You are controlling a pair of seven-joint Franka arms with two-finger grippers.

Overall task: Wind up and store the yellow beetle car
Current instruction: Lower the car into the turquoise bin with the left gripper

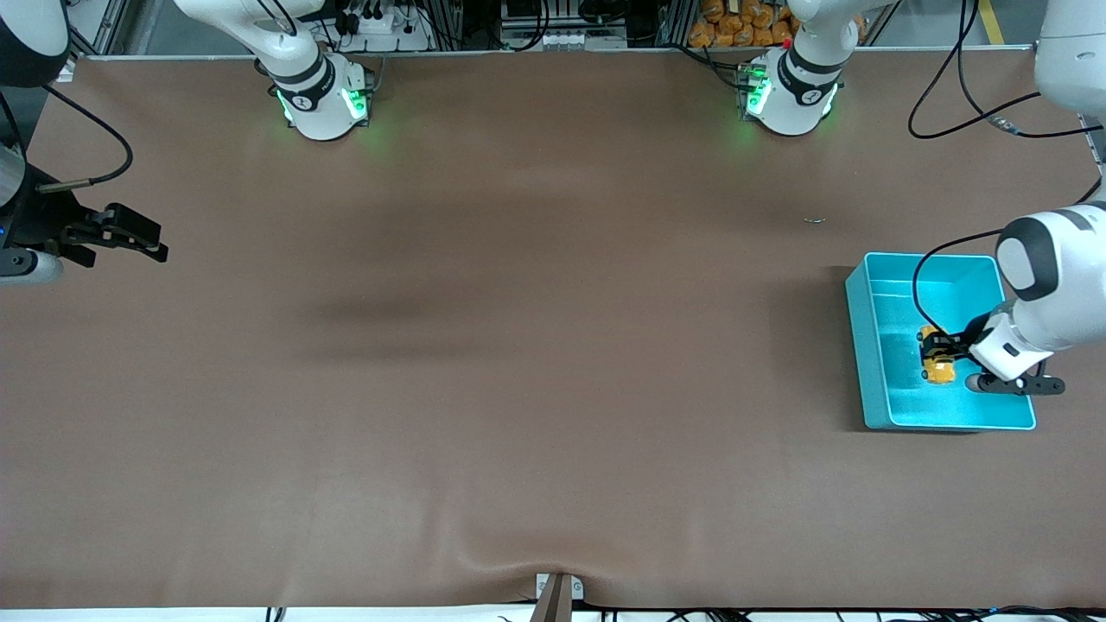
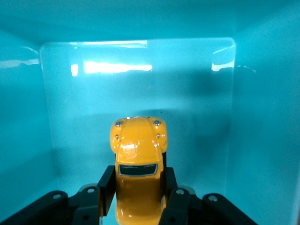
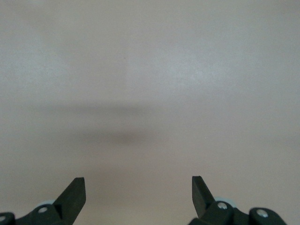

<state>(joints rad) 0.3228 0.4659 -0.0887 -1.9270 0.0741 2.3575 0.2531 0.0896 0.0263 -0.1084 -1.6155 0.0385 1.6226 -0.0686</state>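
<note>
The yellow beetle car [image 1: 938, 366] is inside the turquoise bin [image 1: 873, 345] at the left arm's end of the table. My left gripper [image 1: 935, 349] reaches into the bin and is shut on the car. In the left wrist view the car [image 2: 137, 154] sits between the black fingers [image 2: 107, 187], its rounded nose pointing at the bin's inner wall [image 2: 140, 79]. I cannot tell whether the car rests on the bin floor. My right gripper [image 1: 130, 235] waits, open and empty, at the right arm's end of the table; its wrist view shows only brown table between its fingertips [image 3: 75, 192].
The brown table cover [image 1: 518, 363] spreads wide between the two arms. A tiny dark object [image 1: 814, 219] lies on it, farther from the front camera than the bin. Black cables [image 1: 959, 104] trail near the left arm's base.
</note>
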